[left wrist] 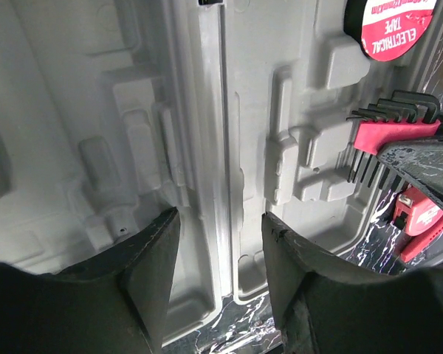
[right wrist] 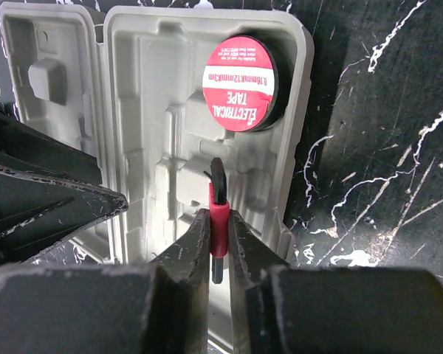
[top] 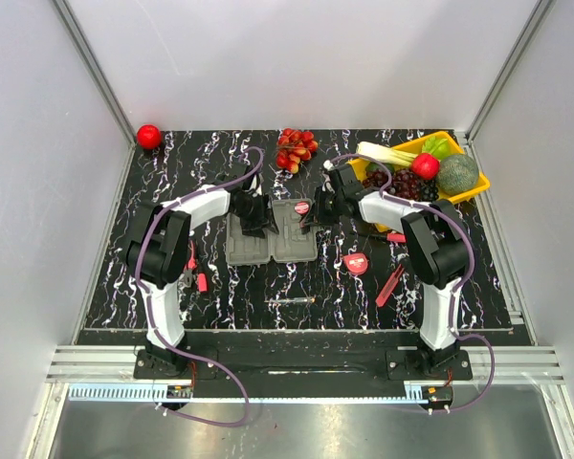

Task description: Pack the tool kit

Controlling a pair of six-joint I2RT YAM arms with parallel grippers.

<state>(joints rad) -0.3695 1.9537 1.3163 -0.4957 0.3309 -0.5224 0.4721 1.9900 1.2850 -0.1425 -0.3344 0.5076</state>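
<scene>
Both arms reach forward and bend inward, the left claw (left wrist: pixel 220 221) pointing down with jaws apart, the right claw (right wrist: pixel 218 215) pinched tight on the hex key set (right wrist: pixel 219 200).

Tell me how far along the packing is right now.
Done: the case lies open and the tape roll sits in its round pocket. In hand: the right gripper clamps the hex key set over the case; the left gripper hovers open, empty. Left: the tape measure, screwdriver and a red-handled tool lie on the table, and the case needs closing.
</scene>
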